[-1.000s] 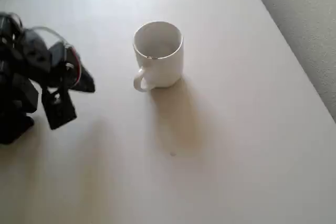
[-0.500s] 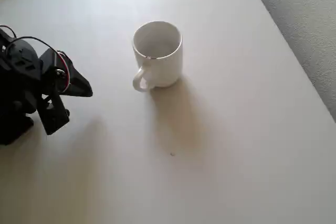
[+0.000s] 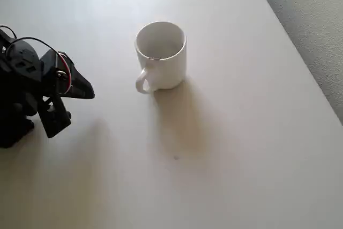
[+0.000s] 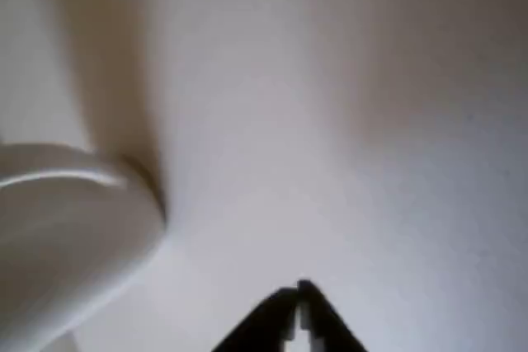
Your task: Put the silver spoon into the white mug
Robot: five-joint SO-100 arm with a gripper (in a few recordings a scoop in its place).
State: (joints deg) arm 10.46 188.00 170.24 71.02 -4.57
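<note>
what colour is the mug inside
White, same as its outside; the overhead view looks straight into the mug.

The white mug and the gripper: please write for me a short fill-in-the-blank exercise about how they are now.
1. In the overhead view, the white mug stands ____ on the table.
2. In the overhead view, the mug's handle is at its lower ____ side.
3. In the wrist view, the gripper is ____, with nothing between its fingertips.

Missing words: upright; left; shut
</note>
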